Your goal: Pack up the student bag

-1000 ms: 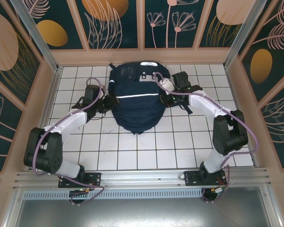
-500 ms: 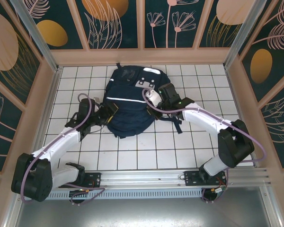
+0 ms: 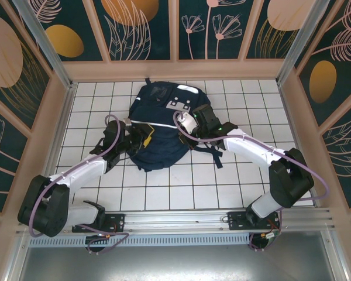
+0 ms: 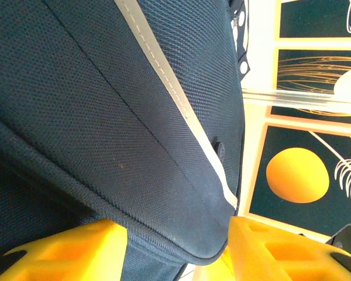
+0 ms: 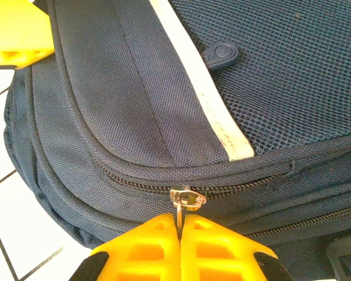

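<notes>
- The student bag (image 3: 161,120), a navy-blue backpack, is seen lying flat on the white tiled table (image 3: 164,190), at the middle of the far half, its white patches toward the far wall.
- A white reflective stripe (image 3: 164,124) is carried across the bag from left to right, and a dark strap (image 3: 213,153) trails onto the tiles at the bag's near right.
- The left gripper (image 4: 178,249) is set against the bag's left side. Its yellow jaws are spread, and the bag's piped edge is lodged between them. Whether that edge is clamped or merely straddled cannot be told.
- The right gripper (image 5: 181,234) is placed at the bag's right side. Its yellow jaws are pressed together, and the metal zipper pull (image 5: 184,199) is pinched between the tips.
- The pull hangs from a closed zip line that runs just below the stripe. A mesh panel (image 5: 292,70) bearing a small dark oval tab (image 5: 219,55) lies on the other side of the stripe.
- In the right wrist view, a yellow finger (image 5: 14,29) of the left gripper is seen at the upper left corner, beside the bag.
</notes>
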`<act>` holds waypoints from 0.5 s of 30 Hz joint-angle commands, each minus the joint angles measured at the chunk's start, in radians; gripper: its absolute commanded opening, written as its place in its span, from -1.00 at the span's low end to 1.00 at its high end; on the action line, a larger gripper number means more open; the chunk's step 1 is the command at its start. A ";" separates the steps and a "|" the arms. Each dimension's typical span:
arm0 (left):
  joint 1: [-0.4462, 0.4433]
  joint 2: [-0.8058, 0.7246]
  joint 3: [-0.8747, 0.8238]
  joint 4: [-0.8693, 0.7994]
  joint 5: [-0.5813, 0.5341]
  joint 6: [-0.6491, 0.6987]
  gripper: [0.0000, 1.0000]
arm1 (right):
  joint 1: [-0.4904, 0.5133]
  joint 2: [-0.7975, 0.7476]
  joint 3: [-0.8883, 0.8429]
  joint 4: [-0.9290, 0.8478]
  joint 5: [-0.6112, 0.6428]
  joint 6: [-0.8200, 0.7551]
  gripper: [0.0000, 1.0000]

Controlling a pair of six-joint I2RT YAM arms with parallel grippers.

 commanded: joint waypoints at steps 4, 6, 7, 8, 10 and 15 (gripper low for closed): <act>-0.022 0.014 0.015 0.013 -0.054 -0.099 -0.07 | 0.015 -0.046 -0.011 0.065 0.013 0.013 -1.00; -0.027 0.018 0.018 -0.009 -0.066 -0.117 -0.09 | 0.015 -0.048 -0.014 0.068 0.022 0.009 -1.00; -0.030 0.022 0.018 -0.017 -0.071 -0.127 -0.09 | 0.014 -0.049 -0.014 0.068 0.025 0.010 -1.00; -0.032 0.025 0.018 -0.027 -0.076 -0.137 -0.09 | 0.014 -0.049 -0.014 0.067 0.028 0.009 -1.00; -0.037 0.029 0.015 -0.039 -0.086 -0.159 -0.11 | 0.015 -0.050 -0.014 0.068 0.031 0.008 -1.00; -0.038 0.033 0.005 -0.056 -0.134 -0.193 -0.23 | 0.017 -0.052 -0.017 0.067 0.032 0.011 -1.00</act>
